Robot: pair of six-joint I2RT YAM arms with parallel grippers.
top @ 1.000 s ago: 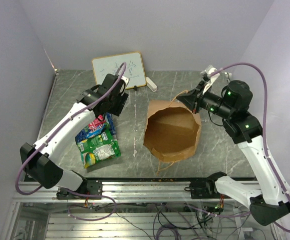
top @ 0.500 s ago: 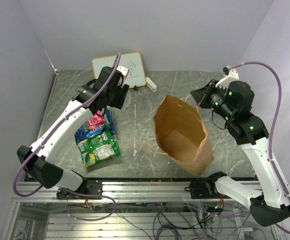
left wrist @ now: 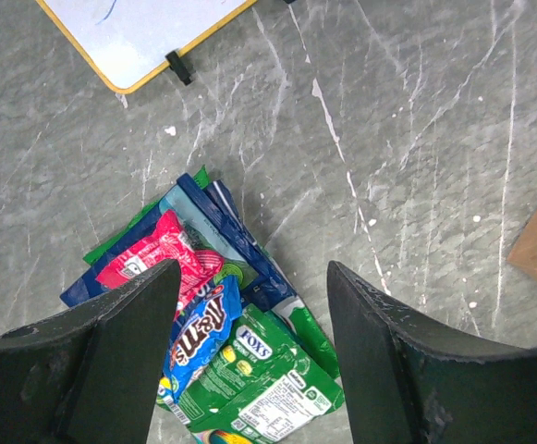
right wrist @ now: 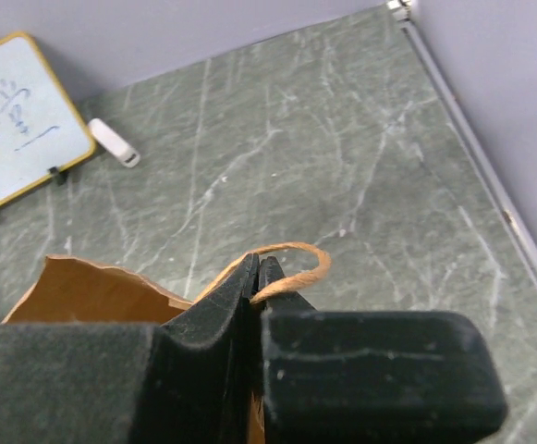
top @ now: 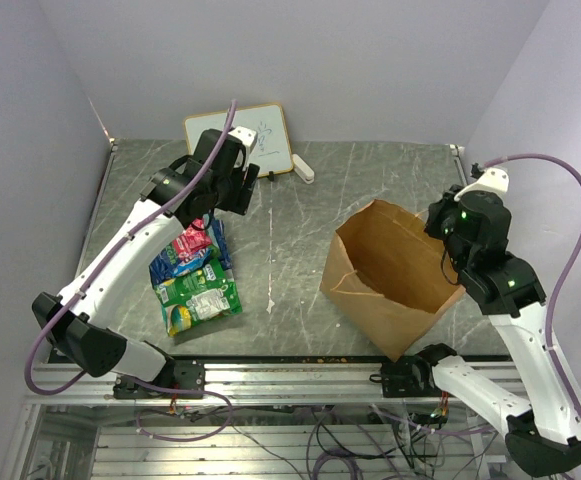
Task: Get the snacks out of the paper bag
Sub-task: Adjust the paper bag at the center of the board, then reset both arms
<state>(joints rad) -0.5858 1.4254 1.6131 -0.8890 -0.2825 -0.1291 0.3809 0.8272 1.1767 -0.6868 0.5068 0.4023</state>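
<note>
The brown paper bag hangs tilted at the right of the table, its mouth facing up. My right gripper is shut on the bag's twisted handle loop and holds the bag up by it. The bag's torn rim shows below the fingers. The snacks, green, blue and red-pink packets, lie in a pile on the table at the left. They also show in the left wrist view. My left gripper is open and empty, above the pile.
A white framed board with a small white block beside it stands at the back. The board's corner shows in the left wrist view. The table's right edge rail runs close to the bag.
My right gripper has carried the bag by its handle to the right, turning it. My left gripper has lifted slightly away from the snack pile.
</note>
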